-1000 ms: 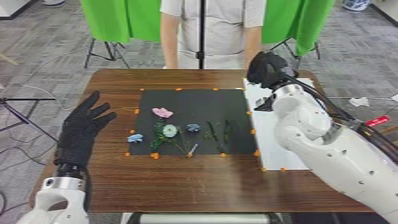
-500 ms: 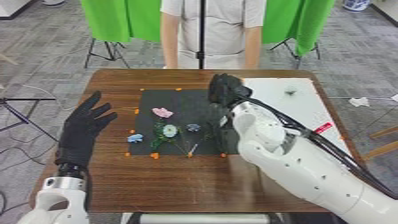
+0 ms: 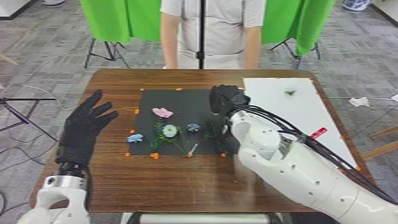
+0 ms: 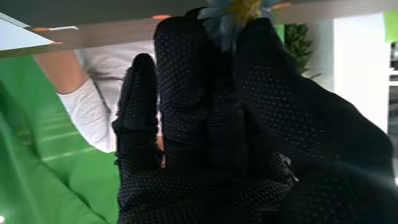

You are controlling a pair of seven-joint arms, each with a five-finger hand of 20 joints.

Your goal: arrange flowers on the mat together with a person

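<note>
Where the work is laid out, the surface is a brown wooden table (image 3: 178,192) with visible grain, standing on a grey tiled floor (image 3: 55,70).

Item: one dark, flat rectangular mat (image 3: 182,96), orange marks along its edges. Beside it, on the right, one white rectangular sheet (image 3: 313,112), also edged in orange, bearing one small pale flower with green (image 3: 290,91).

Room: bright green hanging cloth (image 3: 107,20) on both sides beyond the table; black tripod stands (image 3: 108,52); one upright black pole (image 3: 202,30); one blue-and-white vessel (image 3: 356,4) at the far right; one crumpled white piece (image 3: 359,101) on the floor.

Labels: one small red tag (image 3: 319,133) at the right arm's cables, its markings too small to read.

Flowers on the mat: one pink bloom (image 3: 163,112); below it, one white bloom (image 3: 169,131) among green leaves; to the right of that, one blue bloom (image 3: 194,127); one paler blue bloom (image 3: 135,138) at the left edge.

Right hand (image 3: 227,98), black fabric glove, above the mat's right part: drawn narrow, pinching a light blue flower with a yellow centre (image 4: 213,12) between thumb and fingertips.

Left hand (image 3: 80,131), black fabric glove, at the table's left side, apart from the mat: spread wide, fingers extended, holding nothing.
</note>
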